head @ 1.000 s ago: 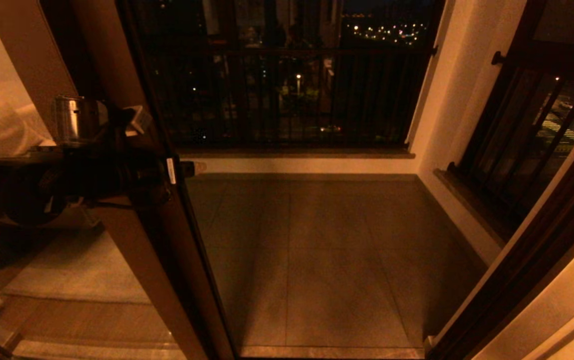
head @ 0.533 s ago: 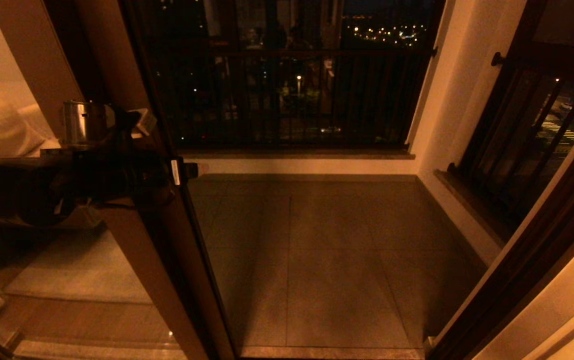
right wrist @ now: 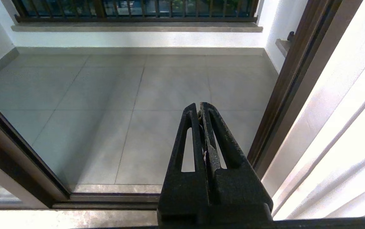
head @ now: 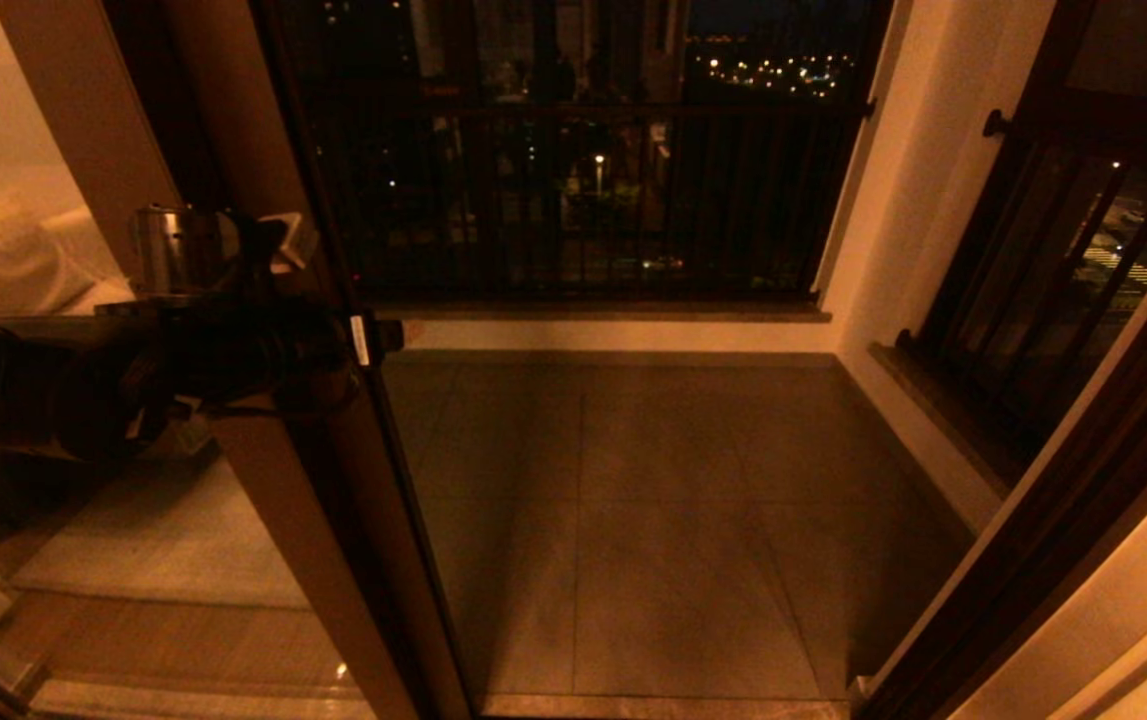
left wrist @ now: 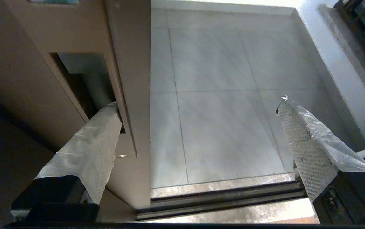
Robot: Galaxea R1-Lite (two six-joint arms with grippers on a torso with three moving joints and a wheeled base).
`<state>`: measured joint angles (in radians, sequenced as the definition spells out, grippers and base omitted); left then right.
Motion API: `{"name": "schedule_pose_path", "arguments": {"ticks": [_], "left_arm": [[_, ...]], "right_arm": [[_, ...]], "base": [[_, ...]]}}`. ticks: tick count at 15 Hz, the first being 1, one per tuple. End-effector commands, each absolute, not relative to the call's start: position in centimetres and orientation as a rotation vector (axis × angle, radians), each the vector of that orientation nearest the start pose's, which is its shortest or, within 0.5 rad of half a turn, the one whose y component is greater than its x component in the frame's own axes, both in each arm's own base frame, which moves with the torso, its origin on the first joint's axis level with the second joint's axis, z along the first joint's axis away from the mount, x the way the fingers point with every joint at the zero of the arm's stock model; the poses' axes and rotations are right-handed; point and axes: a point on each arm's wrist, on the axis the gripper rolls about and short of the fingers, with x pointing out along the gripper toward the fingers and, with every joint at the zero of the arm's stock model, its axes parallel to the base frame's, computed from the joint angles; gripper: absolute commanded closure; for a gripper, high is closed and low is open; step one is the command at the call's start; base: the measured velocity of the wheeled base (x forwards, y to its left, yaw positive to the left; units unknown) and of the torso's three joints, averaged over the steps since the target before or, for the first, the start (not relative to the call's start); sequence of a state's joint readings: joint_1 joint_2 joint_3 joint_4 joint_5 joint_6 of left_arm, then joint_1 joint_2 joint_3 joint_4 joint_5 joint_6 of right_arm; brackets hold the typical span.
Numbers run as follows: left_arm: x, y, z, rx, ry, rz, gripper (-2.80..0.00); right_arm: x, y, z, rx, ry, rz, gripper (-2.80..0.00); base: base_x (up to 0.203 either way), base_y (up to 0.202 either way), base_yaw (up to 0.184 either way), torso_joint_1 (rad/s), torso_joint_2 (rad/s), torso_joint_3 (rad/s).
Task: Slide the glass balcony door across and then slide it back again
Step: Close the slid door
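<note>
The glass balcony door stands at the left, its dark brown stile running from top to floor; its frosted band is out of view. My left gripper reaches across the stile at mid height. In the left wrist view the left gripper is open wide, with one taped finger set into the recessed handle of the stile and the other finger out over the balcony floor. My right gripper is shut on nothing, parked low before the doorway.
Beyond the opening lies the tiled balcony floor with a dark railing at the back. The floor track runs along the threshold. The brown door frame and a white wall bound the opening on the right.
The door's stile and my left gripper have shifted a little to the right together. The right arm has not moved.
</note>
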<state>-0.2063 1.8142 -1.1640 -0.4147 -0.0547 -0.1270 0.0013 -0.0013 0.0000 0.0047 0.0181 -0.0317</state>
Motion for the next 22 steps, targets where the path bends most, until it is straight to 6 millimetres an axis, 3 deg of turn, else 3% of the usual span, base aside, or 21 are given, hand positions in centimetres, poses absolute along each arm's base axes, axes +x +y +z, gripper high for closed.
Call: {"name": "schedule_pose_path", "arguments": {"ticks": [1, 10, 16, 22], "left_arm": [[34.4, -8.1, 22.9, -0.107, 0.22, -0.274, -2.8], [33.3, -8.3, 22.9, -0.089, 0.218, -0.141, -2.8], [32.2, -8.1, 22.6, -0.086, 0.232, -0.137, -2.8], [32.4, -8.2, 22.8, -0.089, 0.224, -0.139, -2.8]], "right_arm": [[-2.3, 0.0, 7.5, -0.032, 0.004, 0.02, 0.0], [-2.3, 0.0, 7.5, -0.032, 0.003, 0.02, 0.0], [-2.3, 0.0, 7.5, -0.032, 0.003, 0.02, 0.0], [-2.3, 0.0, 7.5, -0.032, 0.003, 0.02, 0.0]], "base": [[0.0, 0.0, 0.0, 0.0, 0.0, 0.0], [0.0, 0.0, 0.0, 0.0, 0.0, 0.0], [0.0, 0.0, 0.0, 0.0, 0.0, 0.0], [0.0, 0.0, 0.0, 0.0, 0.0, 0.0]]}}
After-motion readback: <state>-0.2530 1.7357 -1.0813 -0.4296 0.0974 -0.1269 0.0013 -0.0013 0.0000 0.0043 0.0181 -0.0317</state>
